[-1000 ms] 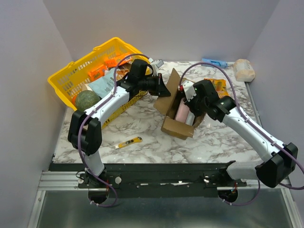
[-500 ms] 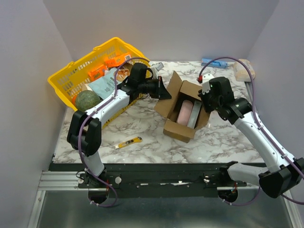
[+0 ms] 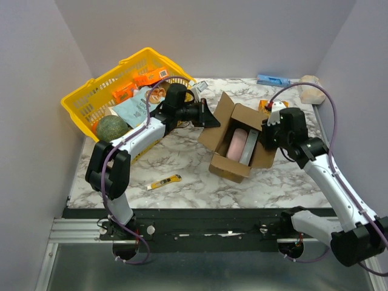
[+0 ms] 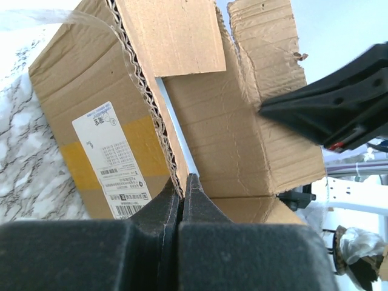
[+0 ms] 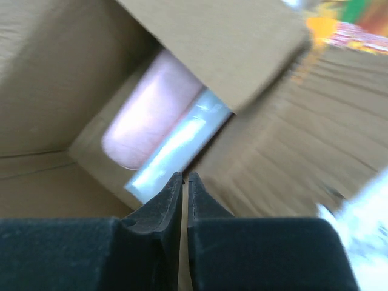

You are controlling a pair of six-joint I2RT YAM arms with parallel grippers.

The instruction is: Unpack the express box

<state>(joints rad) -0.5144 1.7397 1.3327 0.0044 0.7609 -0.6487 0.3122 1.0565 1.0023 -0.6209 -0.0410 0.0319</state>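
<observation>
The express box [image 3: 233, 167] lies open in the middle of the marble table, brown cardboard with a white label and a yellow band on its side [image 4: 112, 154]. My left gripper [image 3: 210, 117] [image 4: 183, 182] is shut on the edge of the box's left flap and holds it outward. Inside lie a pink roll [image 3: 235, 144] [image 5: 151, 109] and a clear-wrapped flat pack [image 3: 247, 147] [image 5: 176, 145]. My right gripper [image 3: 267, 137] [image 5: 185, 177] hovers over the box's right wall, its fingers nearly touching with nothing seen between them.
A yellow plastic basket [image 3: 91, 97] full of goods stands at the back left, with a green round fruit [image 3: 111, 127] in it. A yellow utility knife [image 3: 163, 182] lies near the front. An orange packet [image 3: 265, 104], a blue item [image 3: 271, 79] and a beige bundle [image 3: 310, 92] sit at the back right.
My right gripper has drawn out of the box toward its right side and its jaws have narrowed. The left gripper keeps its hold on the flap.
</observation>
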